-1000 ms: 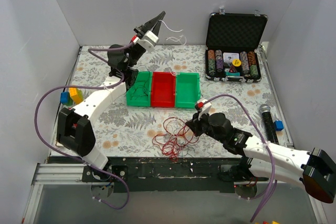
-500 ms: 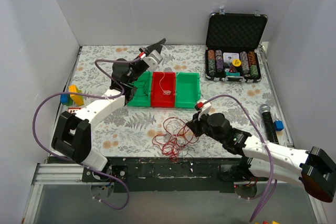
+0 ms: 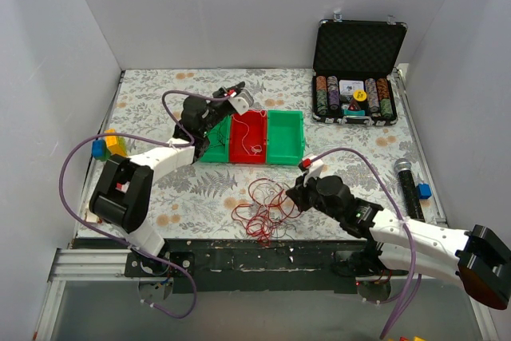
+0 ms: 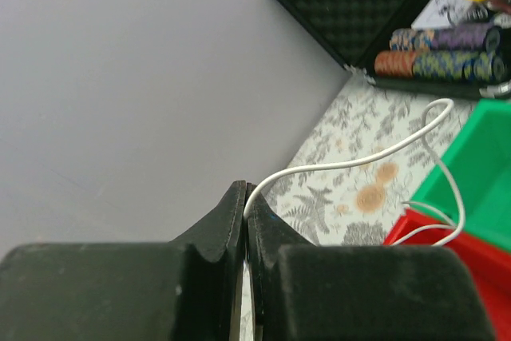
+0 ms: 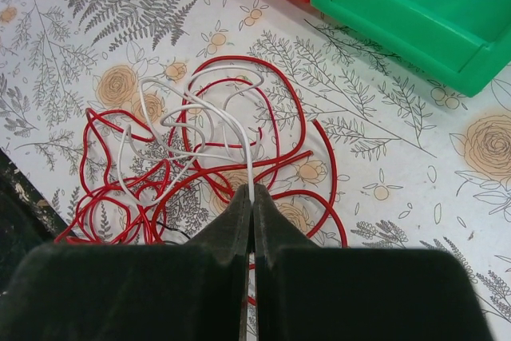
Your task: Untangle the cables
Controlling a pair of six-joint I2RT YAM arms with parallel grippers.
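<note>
My left gripper (image 4: 245,197) is fully closed on the end of one white cable (image 4: 351,163). I hold it near the far edge of the red bin (image 3: 249,135), so that this freed piece trails into the bin, apart from the others. My right gripper (image 5: 250,197) is closed too, pinching a white strand (image 5: 231,129) in the heap of mostly red cables (image 3: 262,212) on the tabletop (image 3: 160,189), I think to draw it out next.
</note>
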